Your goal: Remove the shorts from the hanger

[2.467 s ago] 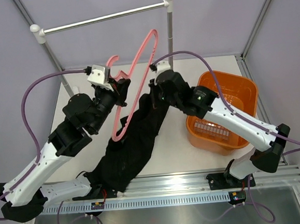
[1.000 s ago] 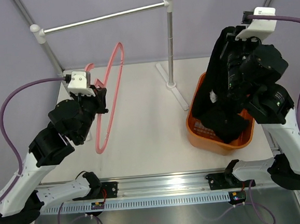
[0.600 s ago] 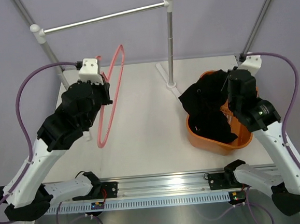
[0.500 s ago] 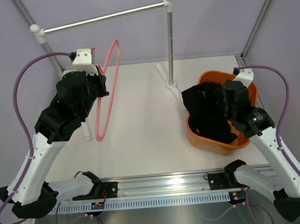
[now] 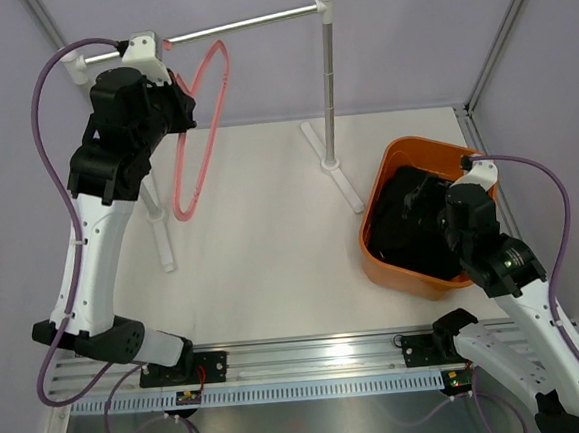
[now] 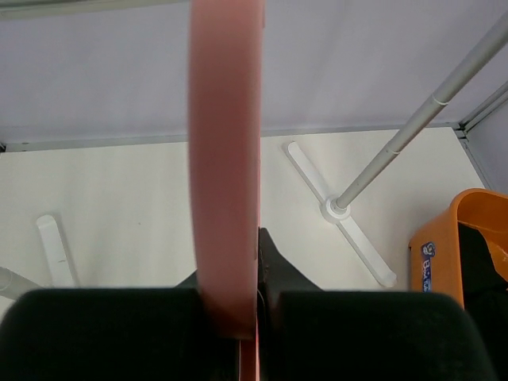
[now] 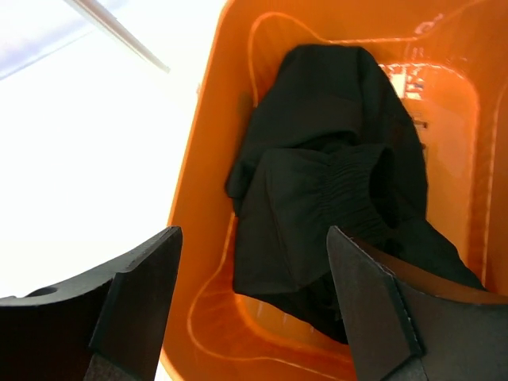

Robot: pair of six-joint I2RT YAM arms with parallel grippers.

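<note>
The black shorts [image 5: 411,235] lie crumpled inside the orange basket [image 5: 374,210], free of the hanger. From the right wrist view the shorts [image 7: 325,182] fill the basket's bottom, below my right gripper [image 7: 254,302]. Its two fingers [image 7: 135,302] stand wide apart with nothing between them. In the top view the right gripper [image 5: 431,200] hovers over the basket. My left gripper [image 5: 182,105] is raised high at the back left, shut on the pink hanger [image 5: 201,133]. The bare frame hangs down from it close to the rail. In the left wrist view the hanger [image 6: 226,159] runs up from the closed left gripper [image 6: 238,317].
The grey rail [image 5: 234,26] spans the back on two posts. The right post [image 5: 329,83] and its white foot [image 5: 339,177] stand left of the basket [image 7: 198,198]. The left post's foot [image 5: 161,242] is under my left arm. Grey walls close in the back and sides.
The right gripper came down over the basket, opened and let go of the shorts, which now lie in it. The left arm lifted the bare hanger up toward the rail.
</note>
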